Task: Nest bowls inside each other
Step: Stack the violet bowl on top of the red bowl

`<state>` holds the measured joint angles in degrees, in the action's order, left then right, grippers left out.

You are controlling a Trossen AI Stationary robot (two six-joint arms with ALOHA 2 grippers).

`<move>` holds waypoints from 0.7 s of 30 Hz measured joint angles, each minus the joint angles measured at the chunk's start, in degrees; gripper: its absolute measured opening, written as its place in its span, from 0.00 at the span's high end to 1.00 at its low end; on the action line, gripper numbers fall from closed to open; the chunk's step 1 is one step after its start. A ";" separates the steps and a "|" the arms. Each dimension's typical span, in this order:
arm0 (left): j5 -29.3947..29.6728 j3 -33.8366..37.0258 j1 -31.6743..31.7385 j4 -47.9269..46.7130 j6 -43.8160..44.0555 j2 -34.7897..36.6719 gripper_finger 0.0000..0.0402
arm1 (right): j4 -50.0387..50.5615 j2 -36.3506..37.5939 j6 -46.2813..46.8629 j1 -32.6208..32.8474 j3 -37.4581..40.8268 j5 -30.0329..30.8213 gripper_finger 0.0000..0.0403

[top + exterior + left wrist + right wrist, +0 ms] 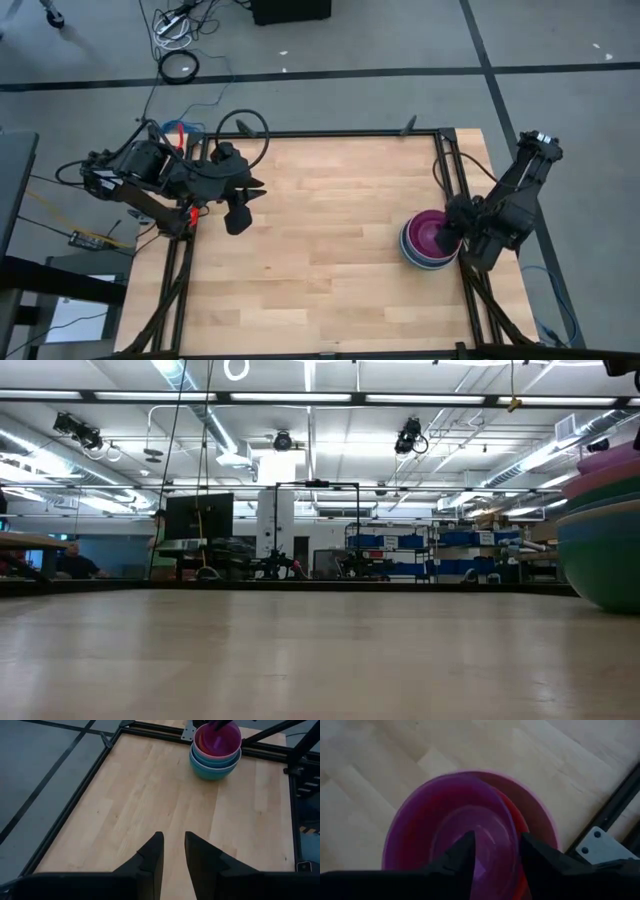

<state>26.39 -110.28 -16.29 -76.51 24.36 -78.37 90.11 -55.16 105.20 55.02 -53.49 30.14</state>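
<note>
Several bowls sit nested in one stack [420,252] near the table's right edge, resting on the wood by the lowest bowl's base. A purple bowl [445,825] lies on top, tilted inside a magenta one [532,812]; pink, light blue and teal rims [216,762] show below. My right gripper [497,855] is open just above the stack, one finger over the purple bowl's hollow and the other outside its rim, touching neither. My left gripper [174,855] hangs open above the table's far left part, away from the bowls.
The black frame rail [452,190] and a metal corner bracket [595,842] run close beside the stack on the right. Bare wood [320,240] stretches between the two arms. In the low view the stack [605,530] fills the right edge.
</note>
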 joint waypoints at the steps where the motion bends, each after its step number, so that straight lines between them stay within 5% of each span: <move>1: 0.00 0.00 0.00 -0.02 0.00 0.00 0.79 | -0.07 -0.07 0.05 0.00 0.00 -0.24 0.64; 21: 0.00 0.00 0.00 -0.03 0.13 0.00 0.79 | -0.07 -0.04 1.43 0.00 0.00 -6.02 0.59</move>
<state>26.39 -110.28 -16.29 -76.54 24.49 -78.37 90.03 -55.20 106.63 55.02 -53.49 24.12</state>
